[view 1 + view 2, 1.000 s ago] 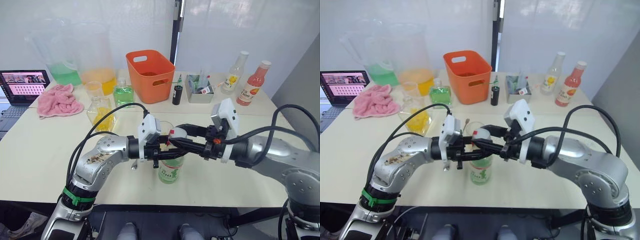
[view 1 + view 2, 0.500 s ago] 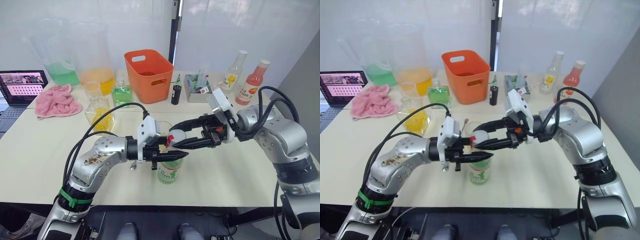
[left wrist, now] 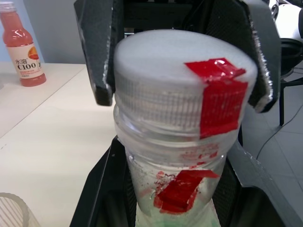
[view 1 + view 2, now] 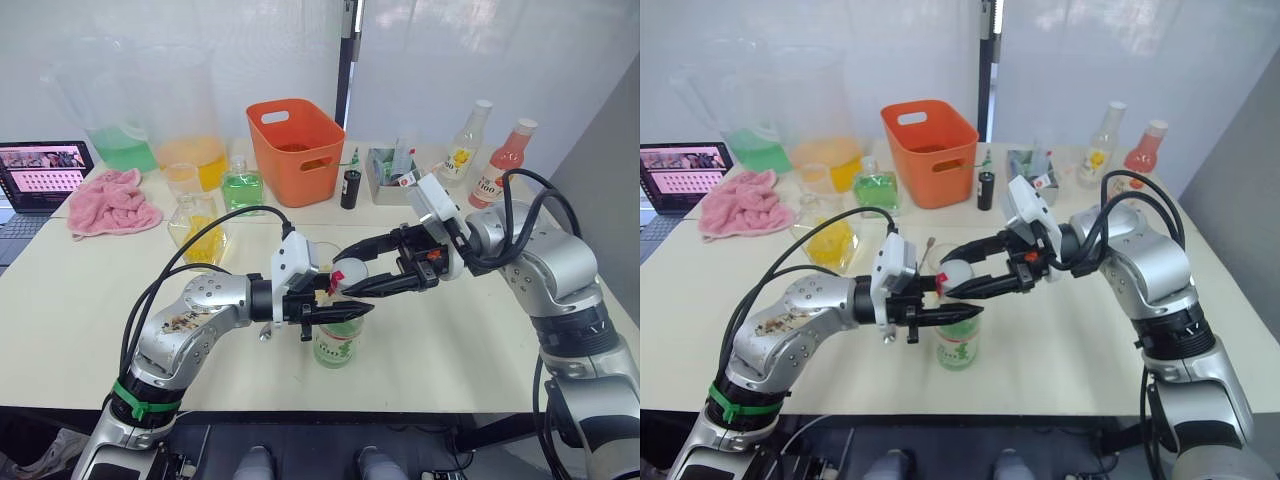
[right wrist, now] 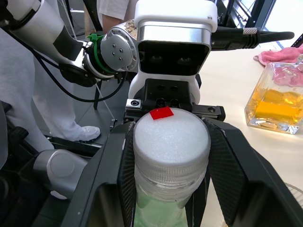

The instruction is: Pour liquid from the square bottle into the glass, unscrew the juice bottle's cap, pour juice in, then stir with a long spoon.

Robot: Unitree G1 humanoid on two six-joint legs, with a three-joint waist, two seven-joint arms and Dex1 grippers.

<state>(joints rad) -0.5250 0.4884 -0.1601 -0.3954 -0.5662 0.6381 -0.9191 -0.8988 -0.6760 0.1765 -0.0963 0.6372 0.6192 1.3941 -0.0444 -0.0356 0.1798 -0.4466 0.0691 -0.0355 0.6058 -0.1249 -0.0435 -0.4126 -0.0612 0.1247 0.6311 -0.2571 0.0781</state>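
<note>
Juice bottle (image 4: 338, 340) stands upright near the table's (image 4: 60, 300) front edge, long axis vertical, between the two arms. Left gripper (image 4: 340, 311) comes in level from the robot's left, clamped around the bottle just below the neck. Right gripper (image 4: 358, 272) reaches in from the robot's right with its fingers set either side of the cap (image 4: 351, 275). From the head views they look close about it; the right wrist view shows the pads (image 5: 124, 175) flanking the cap with no clear gap, so I judge it a light grasp, though firm contact is not certain. The coming twist turns on this: the cap's axis is vertical, the right fingers lie level across it, so the wrist must roll about the bottle's upright line while the left holds still. The glass (image 4: 328, 257) sits just behind the bottle. The left wrist view shows red tape (image 3: 222, 97) down the cap's side and on the neck; the right wrist view shows a yellow-filled square bottle (image 5: 277, 101) farther back and a person's leg beside the table.
</note>
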